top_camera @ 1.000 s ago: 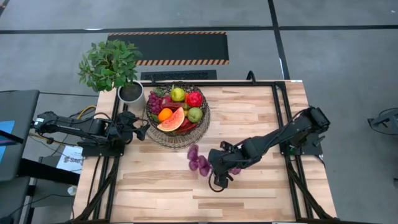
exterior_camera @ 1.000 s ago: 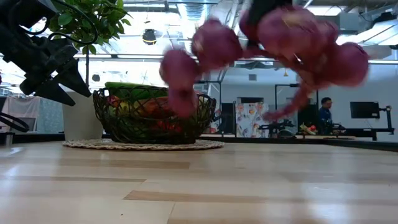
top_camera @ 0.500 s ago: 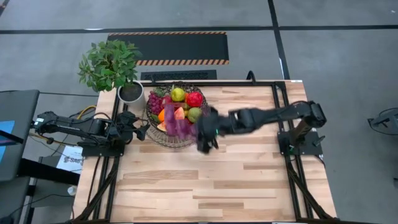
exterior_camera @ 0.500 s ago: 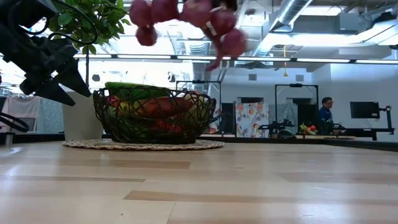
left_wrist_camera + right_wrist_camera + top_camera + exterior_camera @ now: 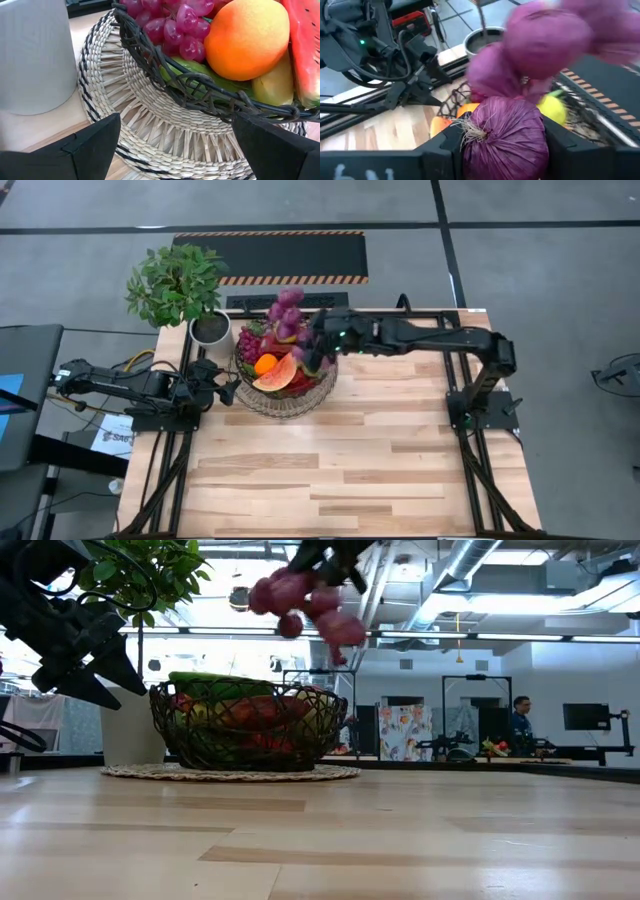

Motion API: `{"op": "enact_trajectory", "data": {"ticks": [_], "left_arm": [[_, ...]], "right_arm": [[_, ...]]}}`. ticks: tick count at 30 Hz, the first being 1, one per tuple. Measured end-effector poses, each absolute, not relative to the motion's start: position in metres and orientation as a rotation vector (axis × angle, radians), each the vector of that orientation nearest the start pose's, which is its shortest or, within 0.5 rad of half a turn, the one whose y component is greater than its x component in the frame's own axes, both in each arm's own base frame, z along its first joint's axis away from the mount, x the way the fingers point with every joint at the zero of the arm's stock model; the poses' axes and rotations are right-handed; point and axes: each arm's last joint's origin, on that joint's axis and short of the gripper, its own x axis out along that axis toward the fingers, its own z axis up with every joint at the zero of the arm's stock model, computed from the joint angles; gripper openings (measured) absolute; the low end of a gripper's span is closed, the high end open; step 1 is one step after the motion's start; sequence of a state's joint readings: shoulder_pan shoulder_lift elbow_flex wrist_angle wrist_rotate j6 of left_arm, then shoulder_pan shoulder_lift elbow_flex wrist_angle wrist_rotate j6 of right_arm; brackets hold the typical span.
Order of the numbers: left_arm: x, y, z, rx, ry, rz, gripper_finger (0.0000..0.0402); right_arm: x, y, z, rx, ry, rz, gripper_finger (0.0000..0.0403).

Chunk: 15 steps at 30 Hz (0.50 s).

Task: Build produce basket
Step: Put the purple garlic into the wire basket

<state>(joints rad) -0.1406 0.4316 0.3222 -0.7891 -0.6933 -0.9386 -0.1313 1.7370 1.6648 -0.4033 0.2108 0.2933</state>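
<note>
While the right gripper point(image 5: 318, 350) carries a string of purple onions point(image 5: 285, 315) over the wire basket point(image 5: 287, 395) at upper centre of the high view, the placing step looks underway; next it must lower and let go. One orange point(image 5: 265, 364), one watermelon slice point(image 5: 281, 373) and a grape bunch point(image 5: 248, 340) already lie inside. The left gripper point(image 5: 222, 387) waits wide open beside the basket. Low view: purple onions hang above the basket rim at upper centre. Left wrist view: empty spread fingers face the woven mat point(image 5: 150, 135). Right wrist view: fingers clamp one of the onions
</note>
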Motion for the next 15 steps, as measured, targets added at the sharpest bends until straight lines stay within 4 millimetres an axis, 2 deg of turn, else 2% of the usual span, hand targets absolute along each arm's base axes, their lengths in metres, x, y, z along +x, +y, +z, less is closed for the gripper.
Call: {"op": "enact_trajectory", "data": {"ticks": [3,7,10,15], "left_arm": [[0.088,0.006,0.176,-0.495,0.511,0.839,0.0368],[0.088,0.006,0.176,-0.494,0.512,0.84,0.0368],[0.088,0.006,0.176,-0.501,0.512,0.842,0.0368],[0.088,0.006,0.176,-0.507,0.523,0.834,0.0368]], "right_arm": [[0.405,-0.059,0.344,0.286,0.468,-0.405,0.0183],[0.429,-0.063,0.315,0.286,0.477,-0.409,0.0193],[0.445,-0.072,0.295,0.287,0.495,-0.43,0.0195],[0.457,-0.081,0.292,0.295,0.515,-0.431,0.0202]]}}
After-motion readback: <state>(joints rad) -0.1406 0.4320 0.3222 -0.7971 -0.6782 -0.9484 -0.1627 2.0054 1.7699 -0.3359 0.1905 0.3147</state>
